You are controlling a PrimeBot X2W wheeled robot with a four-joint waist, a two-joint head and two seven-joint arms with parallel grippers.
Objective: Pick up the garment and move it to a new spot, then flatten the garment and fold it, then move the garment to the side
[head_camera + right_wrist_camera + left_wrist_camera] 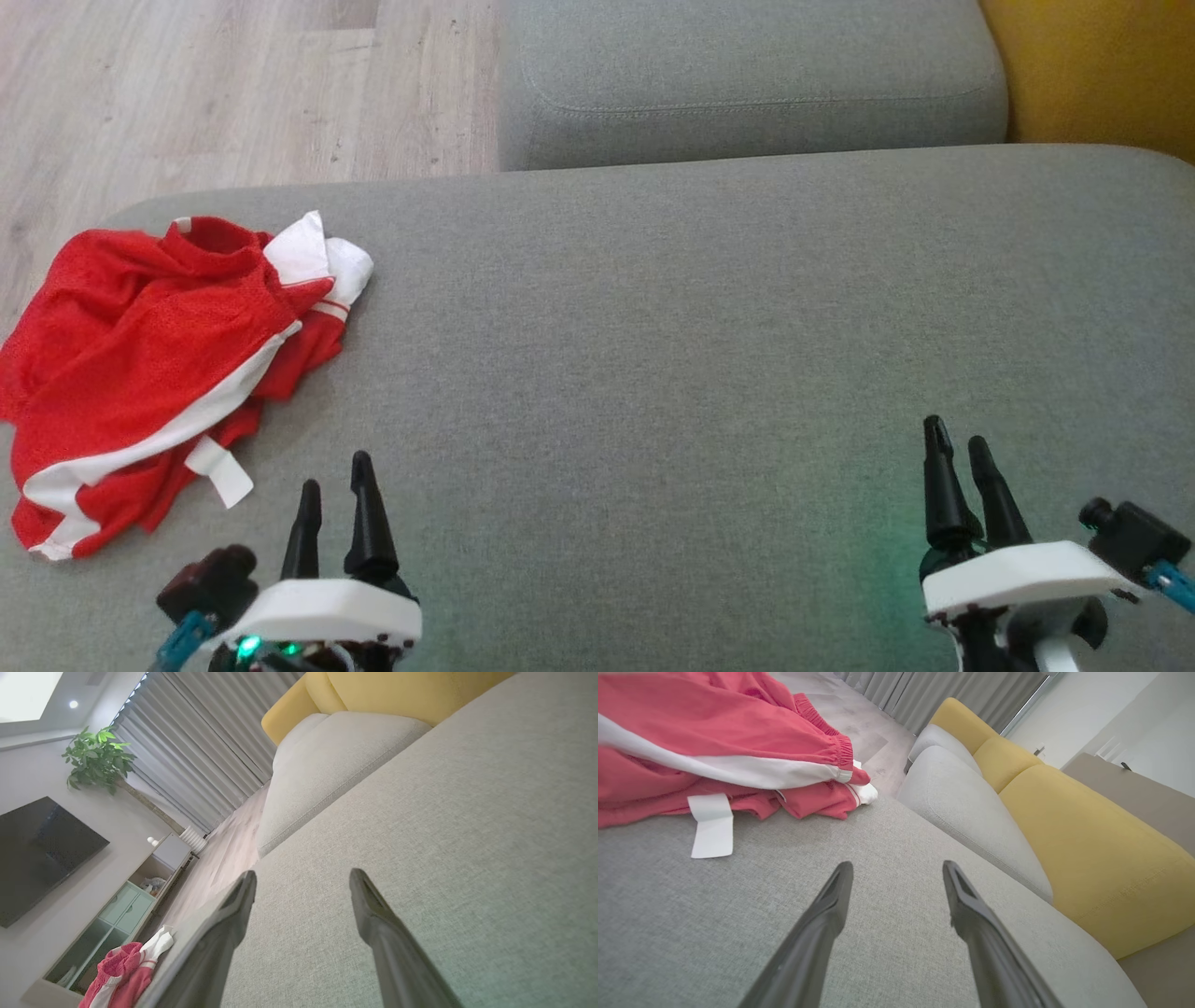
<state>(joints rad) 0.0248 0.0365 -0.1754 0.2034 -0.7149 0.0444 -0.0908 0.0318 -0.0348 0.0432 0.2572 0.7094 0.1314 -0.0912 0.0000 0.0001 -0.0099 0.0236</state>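
A crumpled red garment [149, 364] with white stripes and a white label lies at the left end of the grey sofa seat [653, 373]. In the left wrist view the garment [714, 742] fills the upper left, and in the right wrist view the garment [126, 970] shows small at the lower left. My left gripper [336, 485] hovers open just right of the garment's near edge, holding nothing. My right gripper [957, 443] stands open far to the right over bare cushion. The left gripper [896, 868] and the right gripper [303, 875] both show spread fingers over grey fabric.
A second grey cushion [747, 84] lies beyond the seat, with yellow cushions [1087, 849] to its right. Wooden floor [233, 84] runs past the sofa's left edge. A television [37, 854], a cabinet [117, 910] and a plant [96, 758] stand across the room.
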